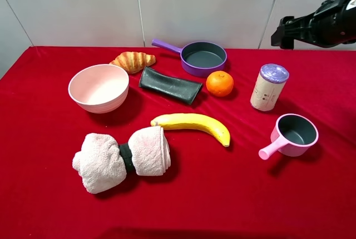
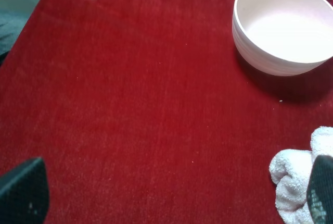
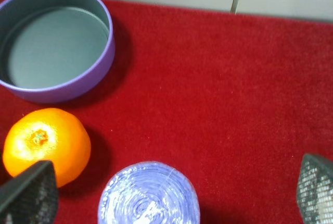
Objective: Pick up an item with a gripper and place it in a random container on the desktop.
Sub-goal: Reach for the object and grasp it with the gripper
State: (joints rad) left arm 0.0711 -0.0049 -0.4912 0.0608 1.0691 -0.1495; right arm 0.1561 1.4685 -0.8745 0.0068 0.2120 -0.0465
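The beige canister (image 1: 268,87) with a lilac lid stands upright on the red cloth desktop (image 1: 233,194), at the right. The pink saucepan (image 1: 295,134) sits just in front of it, handle towards the front left. My right gripper (image 1: 285,33) hangs above and behind the canister. In the right wrist view it is open (image 3: 171,190), with the lilac lid (image 3: 149,195) below, between its fingertips and clear of them. My left gripper (image 2: 171,198) is open and empty over bare cloth, near the pale pink bowl (image 2: 283,26). It does not show in the high view.
A purple frying pan (image 1: 203,57) and an orange (image 1: 219,83) lie left of the canister. A banana (image 1: 194,123), a dark pouch (image 1: 169,85), a croissant (image 1: 132,60), the pale pink bowl (image 1: 99,87) and a rolled towel (image 1: 122,158) fill the middle and left.
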